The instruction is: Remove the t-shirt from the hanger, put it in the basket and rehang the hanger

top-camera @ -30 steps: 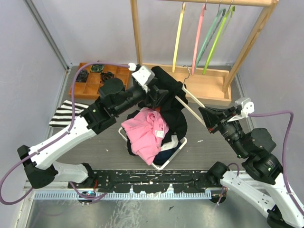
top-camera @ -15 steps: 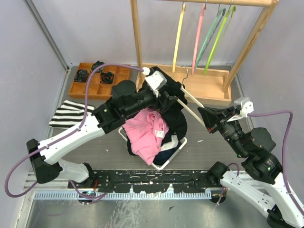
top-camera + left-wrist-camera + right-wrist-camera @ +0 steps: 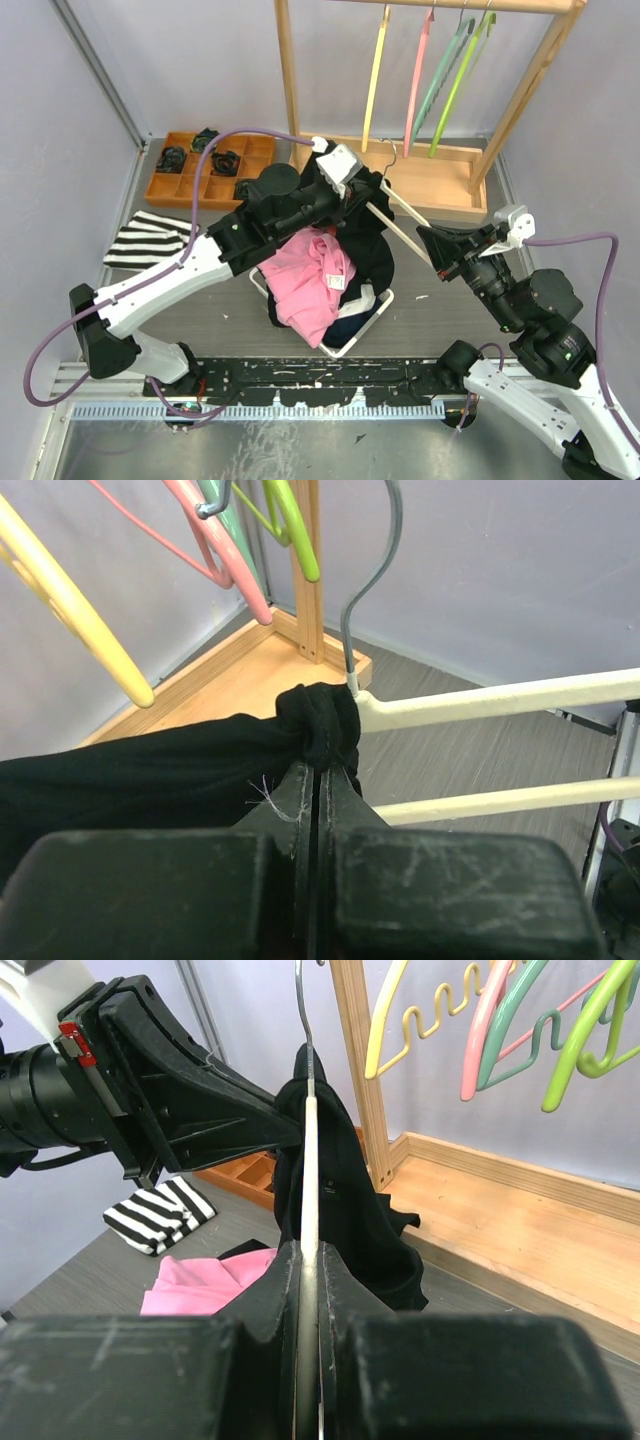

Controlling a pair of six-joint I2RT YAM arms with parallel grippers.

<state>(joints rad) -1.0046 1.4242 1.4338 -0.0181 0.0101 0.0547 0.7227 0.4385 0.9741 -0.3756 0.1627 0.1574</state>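
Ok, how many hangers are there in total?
5. Four hang on the wooden rack: yellow hanger, pink hanger, teal hanger, lime hanger. The cream hanger, carrying the black t-shirt, is gripped by the right hand. None seems hidden.

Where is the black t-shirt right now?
In the top view the t-shirt is mid-table, draped on the hanger over the basket's far side. The left gripper pinches it near the hook.

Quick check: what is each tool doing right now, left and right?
Left tool: closed, pinching the black t-shirt where it bunches on the hanger.
Right tool: closed on the hanger's cream arm.
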